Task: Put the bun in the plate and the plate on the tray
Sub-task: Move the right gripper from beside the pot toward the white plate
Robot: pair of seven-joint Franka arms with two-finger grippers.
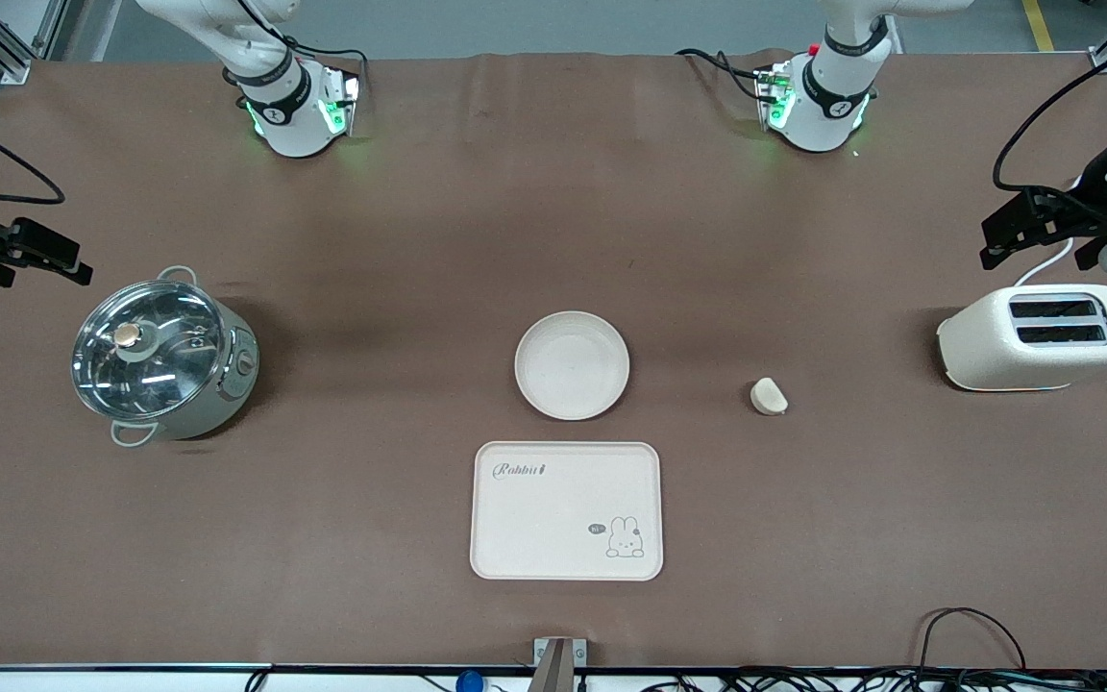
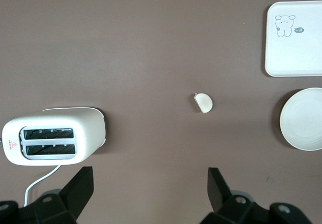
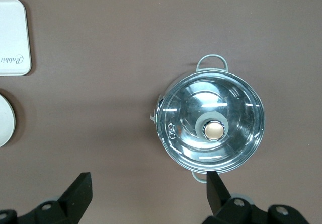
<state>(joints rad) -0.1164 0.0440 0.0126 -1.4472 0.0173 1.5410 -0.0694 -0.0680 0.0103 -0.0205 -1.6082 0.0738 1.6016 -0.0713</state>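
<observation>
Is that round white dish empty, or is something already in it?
Empty. The plate shows only bare cream surface; the bun lies apart on the table, toward the left arm's end.

Both arms are glossy white with rounded shells; each base carries a black ring band with a small white mark and glows green at its sides. Black cables trail from the bases. The left gripper point(image 1: 1044, 231) and right gripper point(image 1: 30, 252) are matte black, with angular fingers and small round screws.
</observation>
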